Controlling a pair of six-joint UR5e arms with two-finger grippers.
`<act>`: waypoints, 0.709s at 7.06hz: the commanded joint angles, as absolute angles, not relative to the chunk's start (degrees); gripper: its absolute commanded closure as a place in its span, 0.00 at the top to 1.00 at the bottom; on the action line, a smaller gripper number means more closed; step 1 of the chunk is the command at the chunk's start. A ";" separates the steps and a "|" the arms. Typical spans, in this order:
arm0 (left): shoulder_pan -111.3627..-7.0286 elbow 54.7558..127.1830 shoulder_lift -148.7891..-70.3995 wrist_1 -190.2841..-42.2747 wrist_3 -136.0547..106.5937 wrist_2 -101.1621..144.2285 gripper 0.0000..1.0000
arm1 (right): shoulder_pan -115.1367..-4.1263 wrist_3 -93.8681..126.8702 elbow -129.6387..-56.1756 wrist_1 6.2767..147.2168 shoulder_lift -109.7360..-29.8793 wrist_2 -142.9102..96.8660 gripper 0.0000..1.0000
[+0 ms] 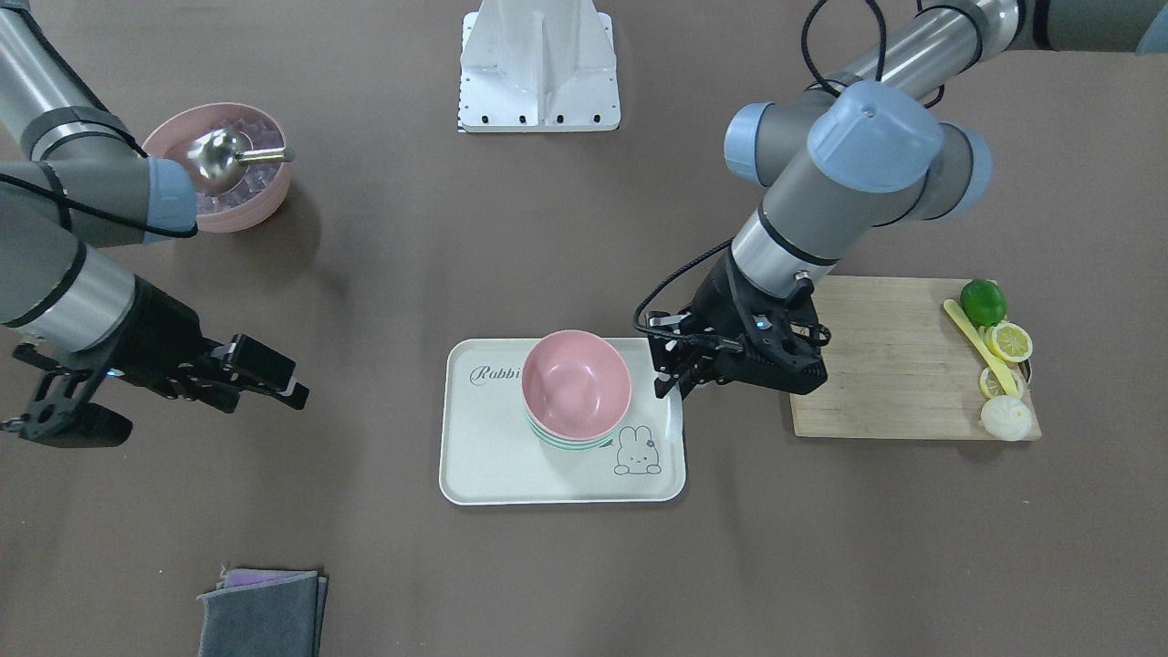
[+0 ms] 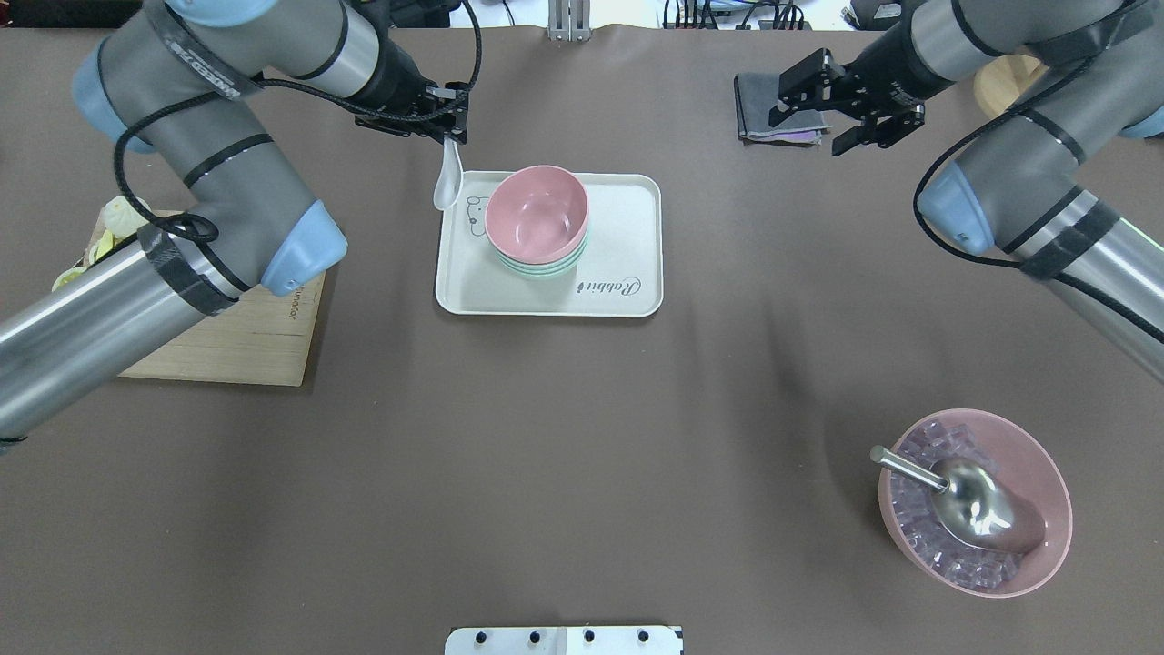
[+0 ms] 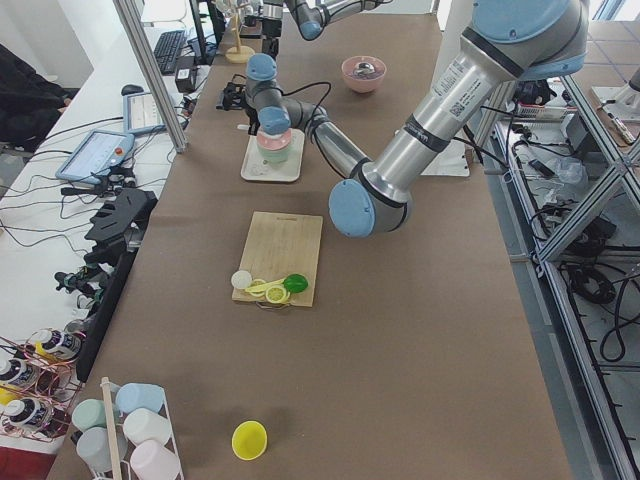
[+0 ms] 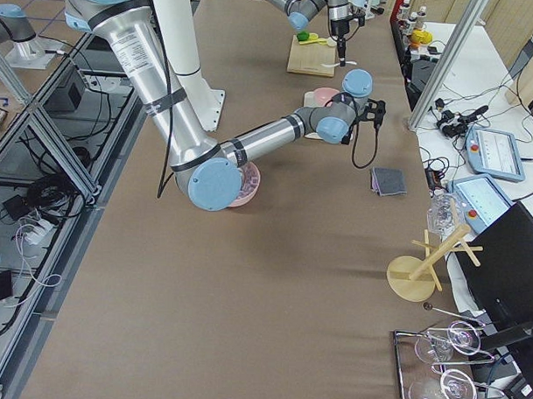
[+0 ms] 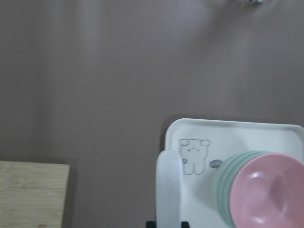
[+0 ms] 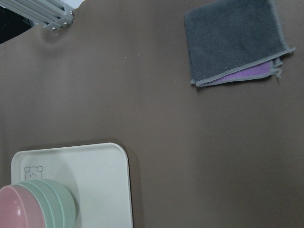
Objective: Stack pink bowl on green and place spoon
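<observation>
The small pink bowl sits on top of the stack of mint-green bowls on the white tray. It also shows in the overhead view, over the green bowls. My left gripper is shut on the handle of the white spoon. The spoon hangs bowl-down over the tray's edge beside the rabbit drawing, apart from the bowls. In the left wrist view the spoon lies next to the stack. My right gripper is open and empty, near the grey cloth.
A larger ridged pink bowl holds ice cubes and a steel scoop. A wooden board carries a lime, lemon slices and a yellow utensil. A folded grey cloth lies by my right gripper. A white base plate stands at the robot's side.
</observation>
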State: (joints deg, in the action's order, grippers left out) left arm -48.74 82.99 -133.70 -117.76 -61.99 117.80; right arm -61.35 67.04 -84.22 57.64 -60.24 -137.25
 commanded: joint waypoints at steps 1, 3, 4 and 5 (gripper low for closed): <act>-46.24 79.81 -137.28 -119.27 -62.40 114.44 0.00 | -65.11 61.02 -83.94 57.83 -63.00 -140.00 1.00; -45.01 79.63 -138.07 -119.53 -62.49 114.35 0.00 | -67.93 56.97 -83.93 57.83 -65.82 -141.77 1.00; -44.30 79.63 -138.34 -119.53 -62.49 114.00 0.18 | -68.11 56.87 -83.85 57.92 -66.27 -141.77 1.00; -44.30 79.72 -138.77 -119.71 -62.40 113.99 0.86 | -68.64 55.91 -83.85 57.83 -67.31 -141.77 1.00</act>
State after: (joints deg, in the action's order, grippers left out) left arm -44.62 79.68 -138.28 -119.56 -62.46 114.12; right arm -67.99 56.96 -83.88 57.87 -66.18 -141.68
